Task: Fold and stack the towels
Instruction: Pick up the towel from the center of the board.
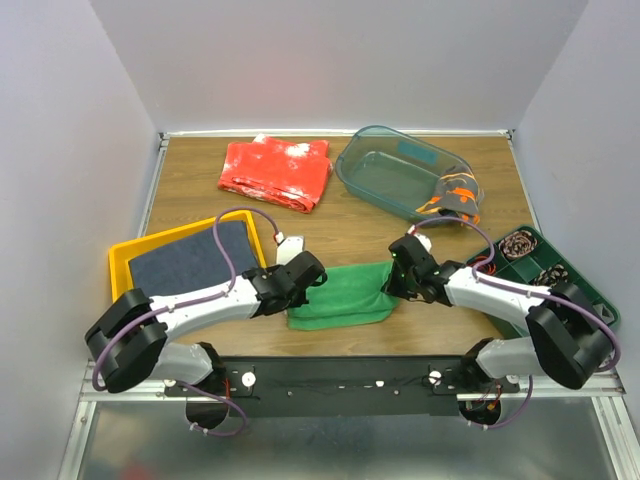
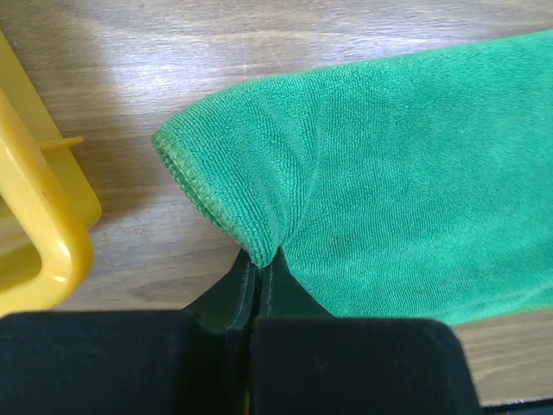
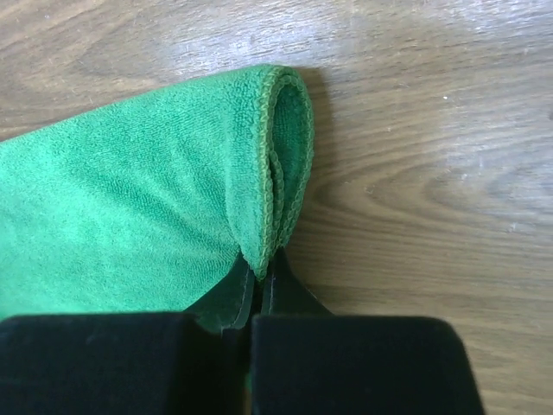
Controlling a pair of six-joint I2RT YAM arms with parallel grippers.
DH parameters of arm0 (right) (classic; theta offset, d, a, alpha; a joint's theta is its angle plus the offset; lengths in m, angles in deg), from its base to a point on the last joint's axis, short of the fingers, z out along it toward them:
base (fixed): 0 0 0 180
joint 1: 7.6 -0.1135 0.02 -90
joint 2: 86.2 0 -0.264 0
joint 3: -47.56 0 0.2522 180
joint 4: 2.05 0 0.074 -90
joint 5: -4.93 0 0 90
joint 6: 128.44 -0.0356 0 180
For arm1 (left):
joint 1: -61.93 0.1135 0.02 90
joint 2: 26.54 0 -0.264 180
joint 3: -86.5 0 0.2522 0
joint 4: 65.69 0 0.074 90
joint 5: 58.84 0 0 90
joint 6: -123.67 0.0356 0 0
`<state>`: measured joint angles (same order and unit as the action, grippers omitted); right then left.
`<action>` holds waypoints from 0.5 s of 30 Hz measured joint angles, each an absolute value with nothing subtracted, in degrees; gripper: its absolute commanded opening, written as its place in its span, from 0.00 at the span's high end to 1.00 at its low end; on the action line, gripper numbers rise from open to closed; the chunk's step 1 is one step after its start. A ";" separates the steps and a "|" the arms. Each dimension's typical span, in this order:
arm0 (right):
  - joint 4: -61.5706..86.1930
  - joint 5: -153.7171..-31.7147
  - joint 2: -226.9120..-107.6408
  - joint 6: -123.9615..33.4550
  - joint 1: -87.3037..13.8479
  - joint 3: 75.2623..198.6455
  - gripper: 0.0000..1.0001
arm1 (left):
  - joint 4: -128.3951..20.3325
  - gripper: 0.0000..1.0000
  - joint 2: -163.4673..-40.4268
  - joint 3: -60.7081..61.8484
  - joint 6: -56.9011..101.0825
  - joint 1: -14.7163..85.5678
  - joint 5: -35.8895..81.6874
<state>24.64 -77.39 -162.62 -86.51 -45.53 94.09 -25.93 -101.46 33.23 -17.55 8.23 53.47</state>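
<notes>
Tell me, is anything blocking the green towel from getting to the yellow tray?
Nothing visible. The green towel, pinched by the left gripper and right gripper, sits beside the yellow tray with only bare table between them.

A wood-grain surface (image 1: 350, 225) is filling the middle of the top view. Plain pale grey walls are closing it in on three sides: the back wall (image 1: 340, 60) is standing at 12 o'clock, the left wall (image 1: 60, 150) at 9 o'clock and the right wall (image 1: 590, 120) at 3 o'clock. At 6 o'clock a metal rail (image 1: 330, 398) is running along the near edge, with a dull grey metal sheet (image 1: 340, 445) lying below it. Soft light is laying a pale sheen (image 3: 484, 35) on the wood.
</notes>
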 measured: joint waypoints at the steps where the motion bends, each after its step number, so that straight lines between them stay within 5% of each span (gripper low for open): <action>1: 25.45 -77.24 -162.47 -86.51 -45.53 94.40 0.99 | -25.71 1.00 -100.82 33.17 -17.20 7.82 53.60; 15: 37.26 -77.22 -157.94 -82.71 -45.75 112.59 0.99 | -13.43 1.00 -89.87 21.15 -14.97 8.12 60.77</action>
<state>37.26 -77.22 -157.94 -82.71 -45.75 112.59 -13.43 -89.87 21.15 -14.97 8.12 60.77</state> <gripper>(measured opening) 0.028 0.019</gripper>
